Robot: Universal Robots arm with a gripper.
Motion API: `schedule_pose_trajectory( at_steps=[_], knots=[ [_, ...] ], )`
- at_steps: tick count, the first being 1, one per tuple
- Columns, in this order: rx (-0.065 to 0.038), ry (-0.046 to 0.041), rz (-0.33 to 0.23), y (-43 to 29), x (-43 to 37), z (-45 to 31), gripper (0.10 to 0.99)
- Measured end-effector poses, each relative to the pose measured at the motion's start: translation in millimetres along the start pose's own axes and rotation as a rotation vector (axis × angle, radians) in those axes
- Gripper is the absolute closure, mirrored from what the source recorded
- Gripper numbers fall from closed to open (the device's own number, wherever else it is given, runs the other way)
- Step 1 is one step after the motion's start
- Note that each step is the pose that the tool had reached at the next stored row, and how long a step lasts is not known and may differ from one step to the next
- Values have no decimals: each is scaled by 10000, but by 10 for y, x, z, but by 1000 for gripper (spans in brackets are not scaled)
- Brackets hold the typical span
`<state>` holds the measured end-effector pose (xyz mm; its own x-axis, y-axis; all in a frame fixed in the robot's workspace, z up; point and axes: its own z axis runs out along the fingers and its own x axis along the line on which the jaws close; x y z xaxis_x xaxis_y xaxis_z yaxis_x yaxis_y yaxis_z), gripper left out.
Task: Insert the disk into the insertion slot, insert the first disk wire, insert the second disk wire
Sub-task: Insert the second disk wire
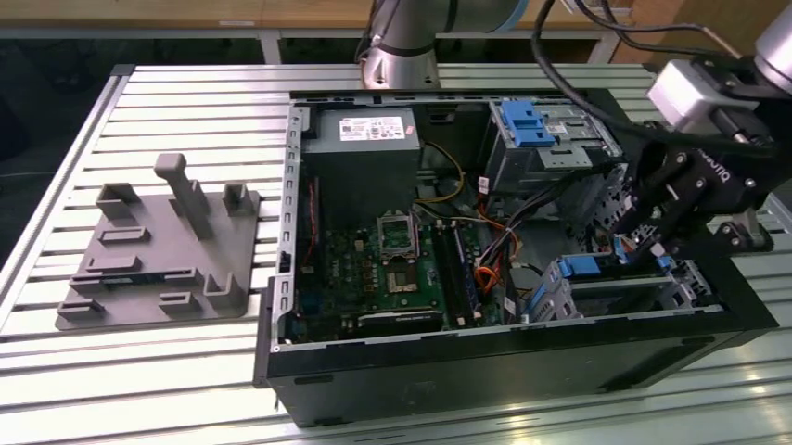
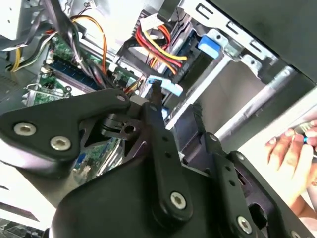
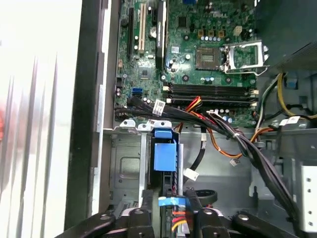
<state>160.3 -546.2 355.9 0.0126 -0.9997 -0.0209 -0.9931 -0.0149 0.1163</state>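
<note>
Exterior view, from its left to its right. Far from the claw [image 1: 654, 252]: grey moulded stand [image 1: 148, 250] on a slatted table [image 1: 74, 139]. Nearer the claw: open computer case [image 1: 495, 362], with a green circuit board [image 1: 396, 269] on its floor and a grey power box [image 1: 365, 130] beyond it. Closer again, and farther back than the claw: tall grey bay [image 1: 557, 139] with a blue latch [image 1: 522, 122]. Directly under the claw: silver drive cage [image 1: 557, 301], with the disk [image 1: 615, 278] already lying inside it, blue frame showing at the near end.

First wrist view: claw [image 3: 171, 206] pointed down at the cage [image 3: 124, 168], the disk's blue frame [image 3: 164, 156] just ahead of the fingertips. Part open, at a small blue plug [image 3: 171, 201] that trails red and yellow wires [image 3: 177, 222]. Black cable bundle [image 3: 237, 139] running past beside the claw, over the circuit board [image 3: 198, 54].

Second wrist view: one black finger [image 2: 156, 94] touching the blue plug [image 2: 167, 87], red and yellow wires [image 2: 158, 44] looping just beyond it. Off to the side of the claw, outside the case: a person's hand [image 2: 290, 148].
</note>
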Motion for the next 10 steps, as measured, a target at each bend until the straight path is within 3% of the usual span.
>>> schedule_pose_trajectory(
  at_steps=[1,3,5,6,7,10],
  knots=[
    [1,-1,7,7,-1,-44,702],
    [5,-2,28,22,-3,-137,827],
    [10,-7,55,38,-6,-226,827],
    [15,-9,66,47,-7,-264,886],
    [17,-5,70,53,-9,-280,945],
    [20,-8,68,55,-9,-287,984]
  ],
)
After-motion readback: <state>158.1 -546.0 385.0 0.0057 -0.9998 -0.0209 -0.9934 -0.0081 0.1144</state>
